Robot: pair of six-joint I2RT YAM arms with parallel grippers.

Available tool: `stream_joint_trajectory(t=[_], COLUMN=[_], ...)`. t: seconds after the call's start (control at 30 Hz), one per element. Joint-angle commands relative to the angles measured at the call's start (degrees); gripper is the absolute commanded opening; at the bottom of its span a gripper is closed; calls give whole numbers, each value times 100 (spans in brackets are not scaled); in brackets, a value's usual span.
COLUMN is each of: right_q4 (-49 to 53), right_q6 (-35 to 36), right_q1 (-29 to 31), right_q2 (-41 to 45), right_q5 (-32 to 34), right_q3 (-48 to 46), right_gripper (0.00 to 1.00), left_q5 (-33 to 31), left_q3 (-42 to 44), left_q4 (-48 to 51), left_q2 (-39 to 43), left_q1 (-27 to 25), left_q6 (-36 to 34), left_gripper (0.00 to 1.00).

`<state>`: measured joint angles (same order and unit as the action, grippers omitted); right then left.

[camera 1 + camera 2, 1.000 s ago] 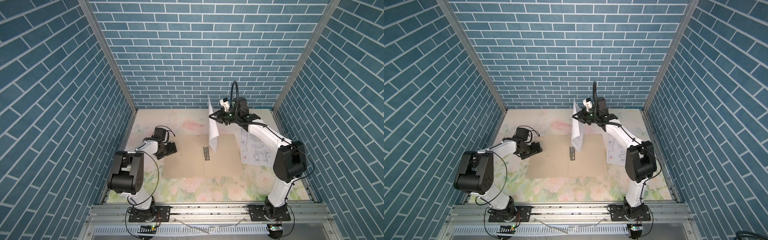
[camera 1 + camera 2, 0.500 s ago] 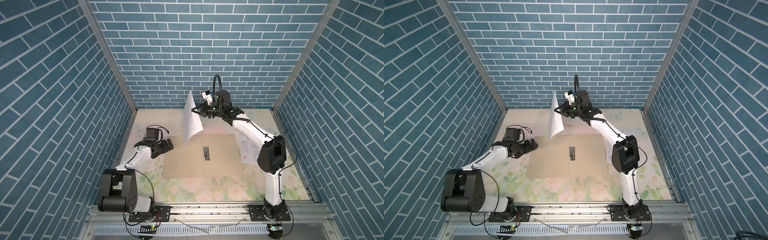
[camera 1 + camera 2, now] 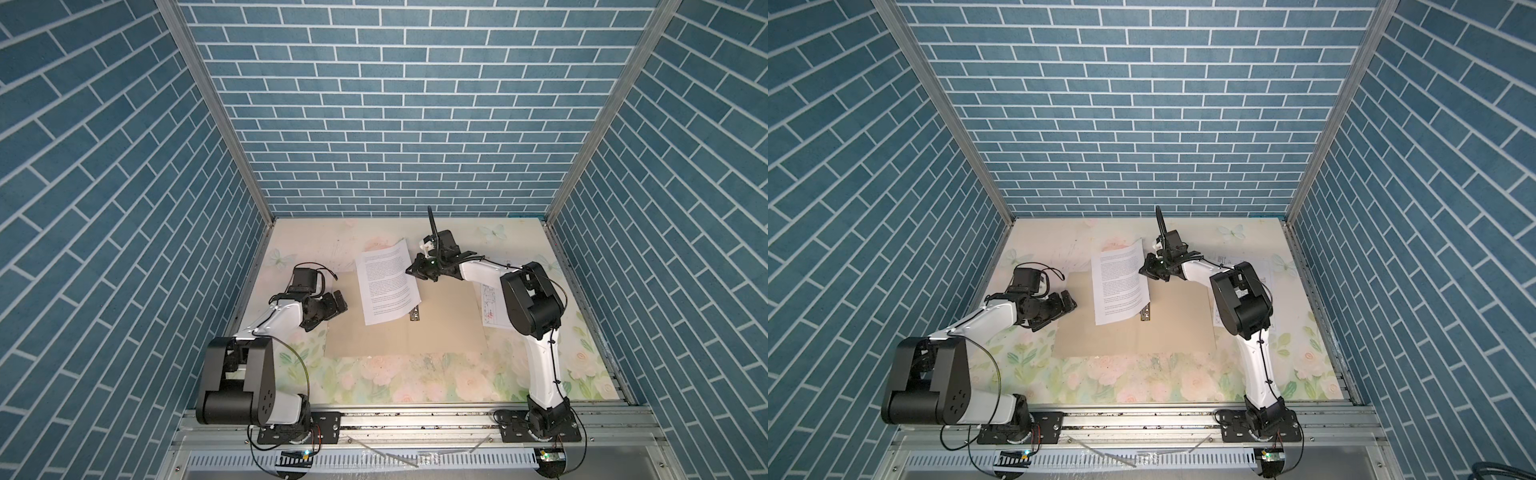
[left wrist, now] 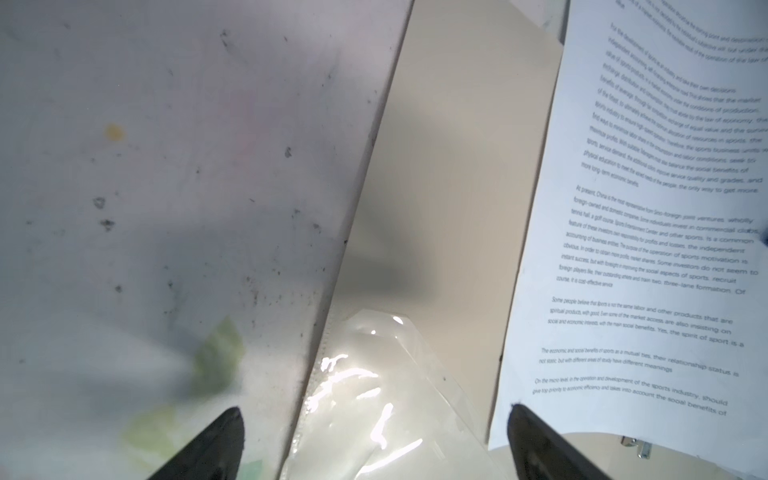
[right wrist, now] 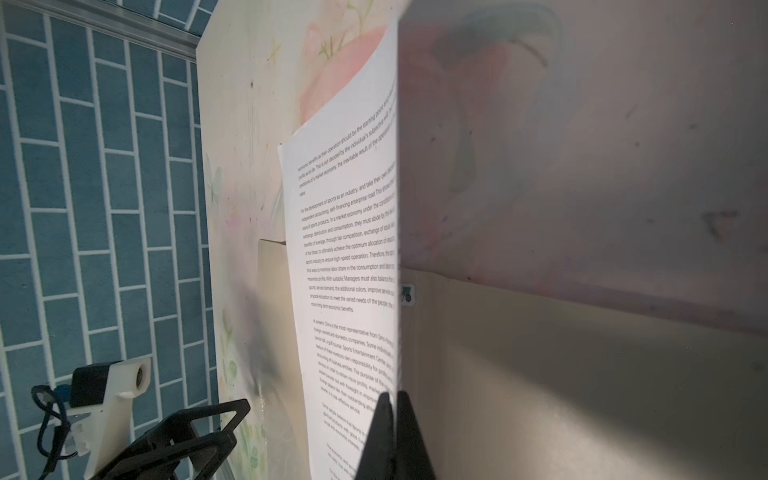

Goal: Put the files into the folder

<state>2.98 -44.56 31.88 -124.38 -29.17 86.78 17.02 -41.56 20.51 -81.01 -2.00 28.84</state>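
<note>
Pinching text sheet (image 3: 386, 286) edge, right gripper (image 3: 411, 271) reaches across folder (image 3: 440, 328); left gripper (image 3: 337, 302) spread wide, empty.

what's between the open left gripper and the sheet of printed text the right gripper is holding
In both top views only a bare strip of the tan folder separates the left gripper from the text sheet. The left wrist view adds a clear plastic sleeve there.

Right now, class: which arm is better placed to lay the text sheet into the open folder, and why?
The right. The right gripper is already shut on the text sheet, holding it over the folder. The left gripper is open and empty at the folder's left edge.
</note>
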Motion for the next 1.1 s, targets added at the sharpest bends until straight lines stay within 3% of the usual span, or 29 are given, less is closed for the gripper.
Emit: stream_joint_trajectory(t=[0.0, 0.2, 0.4, 0.57, 0.8, 1.07], right_q4=[124, 198, 361, 370, 269, -24], right_q6=[327, 72, -30, -174, -253, -436], right_q1=[29, 64, 73, 76, 65, 67], right_q2=[99, 38, -87, -412, -546, -545], right_q5=[240, 239, 67, -195, -503, -622], right_q3=[129, 147, 367, 488, 602, 608], right_gripper=[0, 0, 19, 24, 22, 1], left_q5=[167, 231, 335, 361, 337, 286], left_q3=[103, 332, 543, 574, 604, 700], left_q4=[-140, -248, -402, -521, -574, -649], left_q2=[180, 253, 104, 26, -4, -35], left_q1=[7, -2, -2, -2, -2, -2], left_q6=[50, 161, 157, 183, 181, 261], left_gripper=[100, 100, 100, 99, 100, 100])
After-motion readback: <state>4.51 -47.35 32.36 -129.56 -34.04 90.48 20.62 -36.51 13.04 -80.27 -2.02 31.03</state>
